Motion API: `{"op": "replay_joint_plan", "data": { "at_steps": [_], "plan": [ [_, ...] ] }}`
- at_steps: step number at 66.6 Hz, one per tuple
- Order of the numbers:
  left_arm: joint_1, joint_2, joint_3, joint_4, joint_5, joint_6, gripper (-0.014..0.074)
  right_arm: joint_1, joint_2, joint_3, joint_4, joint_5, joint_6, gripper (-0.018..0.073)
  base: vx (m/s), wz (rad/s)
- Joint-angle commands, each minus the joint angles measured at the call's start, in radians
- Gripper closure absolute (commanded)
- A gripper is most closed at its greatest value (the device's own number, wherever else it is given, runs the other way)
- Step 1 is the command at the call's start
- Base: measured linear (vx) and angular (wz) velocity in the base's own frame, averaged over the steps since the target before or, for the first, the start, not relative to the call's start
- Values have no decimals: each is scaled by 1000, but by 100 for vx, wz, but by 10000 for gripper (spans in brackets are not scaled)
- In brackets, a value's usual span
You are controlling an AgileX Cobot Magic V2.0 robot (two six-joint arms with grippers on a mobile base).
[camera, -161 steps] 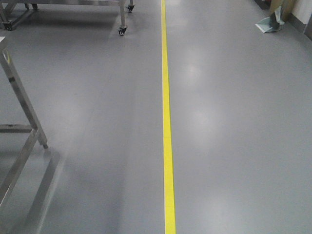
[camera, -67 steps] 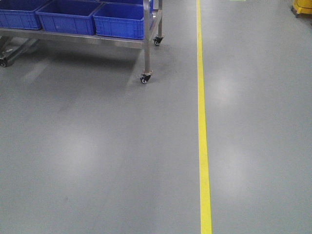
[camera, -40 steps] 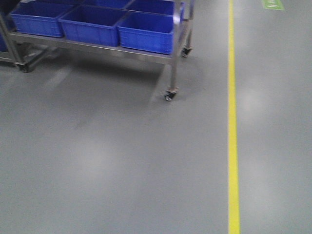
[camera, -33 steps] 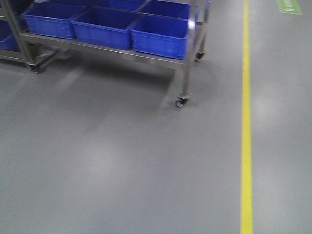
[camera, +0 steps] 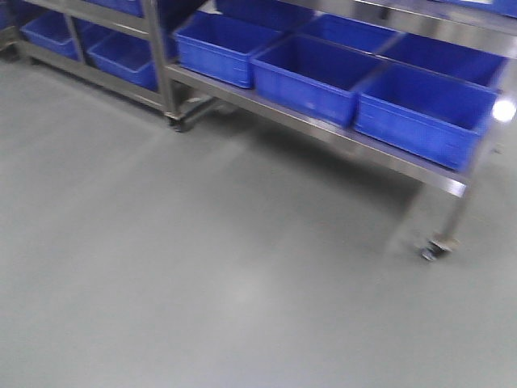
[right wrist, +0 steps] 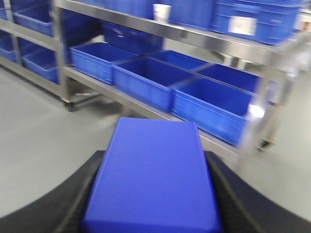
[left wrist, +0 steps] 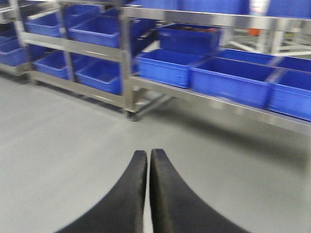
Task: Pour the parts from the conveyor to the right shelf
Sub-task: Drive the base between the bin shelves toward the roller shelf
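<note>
Within the last couple of seconds the front view has swung off the open floor (camera: 202, 283) with its yellow line and onto the right shelf (camera: 323, 136), where blue bins (camera: 315, 77) sit along the front edge of the lowest level. The right gripper (right wrist: 154, 155) is clamped on the blue part (right wrist: 153, 184), which fills the gap between its fingers, though blur hides any stud. The left gripper (left wrist: 147, 154) has its fingers pressed together on nothing. The carry looks nearly done, with tipping the part into a bin still to come.
</note>
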Motion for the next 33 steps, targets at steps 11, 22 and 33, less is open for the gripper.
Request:
{"op": "replay_joint_plan", "data": {
  "at_steps": [11,22,33],
  "plan": [
    [-8,-11,-19,-8,-79,-8,603,-4,22,-24,0,-78,-3,564,69,64],
    [-8,-11,-19,-8,-79,-8,603,-4,22,-24,0,-79,-3,564,69,64],
    [-8,-11,-19,-8,-79,-8,603,-4,22,-24,0,-79,-3,564,67,65]
  ]
}}
